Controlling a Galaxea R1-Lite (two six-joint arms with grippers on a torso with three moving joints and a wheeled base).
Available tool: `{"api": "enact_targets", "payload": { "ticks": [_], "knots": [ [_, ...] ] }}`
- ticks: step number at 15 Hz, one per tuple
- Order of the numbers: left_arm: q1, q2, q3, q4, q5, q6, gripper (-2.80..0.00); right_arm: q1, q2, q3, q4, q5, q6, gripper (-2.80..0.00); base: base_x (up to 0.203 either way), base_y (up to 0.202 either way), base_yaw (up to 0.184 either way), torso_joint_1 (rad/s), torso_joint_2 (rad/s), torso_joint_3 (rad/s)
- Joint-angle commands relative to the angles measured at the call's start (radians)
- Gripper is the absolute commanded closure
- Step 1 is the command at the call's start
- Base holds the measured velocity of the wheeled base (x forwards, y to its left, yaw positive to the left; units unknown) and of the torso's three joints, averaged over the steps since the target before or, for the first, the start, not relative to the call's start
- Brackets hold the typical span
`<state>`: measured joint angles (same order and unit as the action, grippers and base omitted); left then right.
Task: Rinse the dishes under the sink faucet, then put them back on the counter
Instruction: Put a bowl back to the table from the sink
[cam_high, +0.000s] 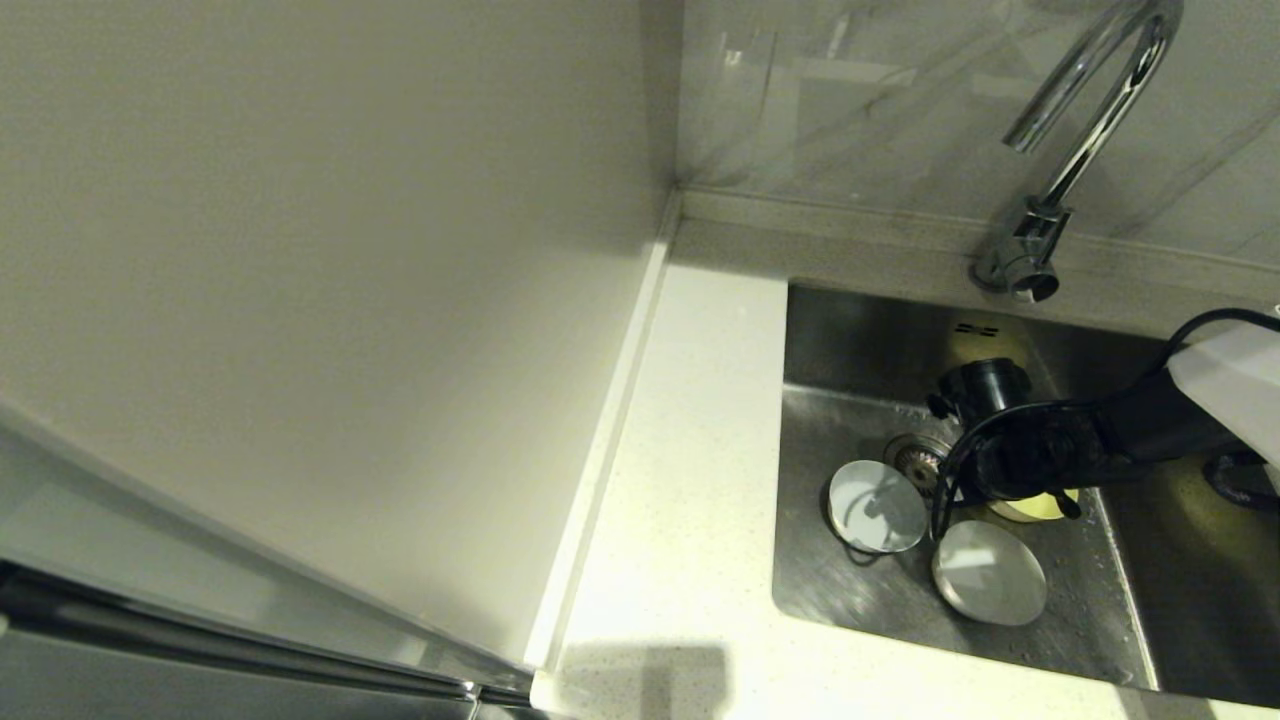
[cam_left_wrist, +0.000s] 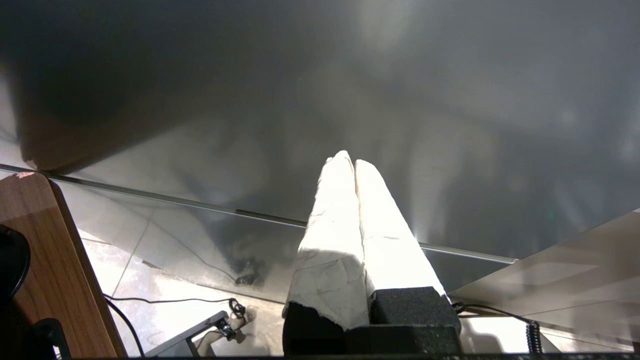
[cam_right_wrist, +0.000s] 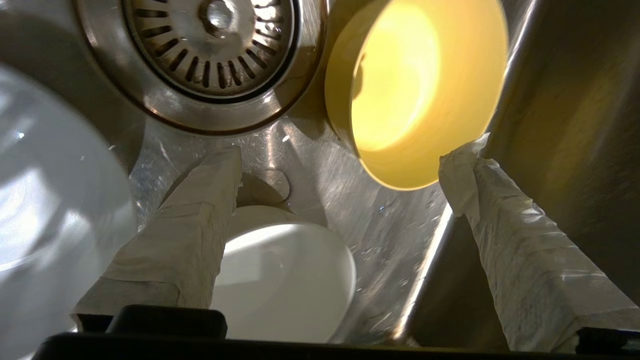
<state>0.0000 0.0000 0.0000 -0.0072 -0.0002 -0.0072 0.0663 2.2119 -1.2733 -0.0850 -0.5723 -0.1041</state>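
Three bowls lie in the sink (cam_high: 850, 600) near the drain (cam_high: 915, 458). The pale grey-blue bowl (cam_high: 877, 505) is at the left, the white bowl (cam_high: 988, 572) nearer the front, and the yellow bowl (cam_high: 1040, 508) is mostly hidden under my right arm (cam_high: 1030, 450). In the right wrist view my right gripper (cam_right_wrist: 345, 160) hangs open just above the basin floor. Nothing is between its fingers (cam_right_wrist: 200, 220). The yellow bowl (cam_right_wrist: 420, 85) sits tilted just beyond one fingertip, the white bowl (cam_right_wrist: 285, 280) lies below, and the grey-blue bowl (cam_right_wrist: 45, 200) is off to the side. My left gripper (cam_left_wrist: 350, 160) is shut and parked low.
The chrome faucet (cam_high: 1080, 130) rises behind the sink, its spout high above the drain (cam_right_wrist: 210, 50). The speckled white counter (cam_high: 680, 480) runs along the sink's left and front. A plain pale panel (cam_high: 300, 300) walls off the left. A steel divider (cam_high: 1125, 590) bounds the basin's right.
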Motion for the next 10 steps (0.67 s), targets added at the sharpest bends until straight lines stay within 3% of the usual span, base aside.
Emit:
{"api": "enact_targets", "payload": {
  "ticks": [1,10],
  "knots": [
    [0.0,0.0,0.003,0.0,0.0,0.0,0.0,-0.011,0.032,-0.044,0.033,-0.003,0.028,-2.8,0.0,0.0,0.0,0.0,0.0,0.0],
    [-0.001,0.0,0.003,0.0,0.0,0.0,0.0,-0.041,0.09,-0.1,0.031,-0.002,0.032,-2.8,0.0,0.0,0.0,0.0,0.0,0.0]
  ]
}}
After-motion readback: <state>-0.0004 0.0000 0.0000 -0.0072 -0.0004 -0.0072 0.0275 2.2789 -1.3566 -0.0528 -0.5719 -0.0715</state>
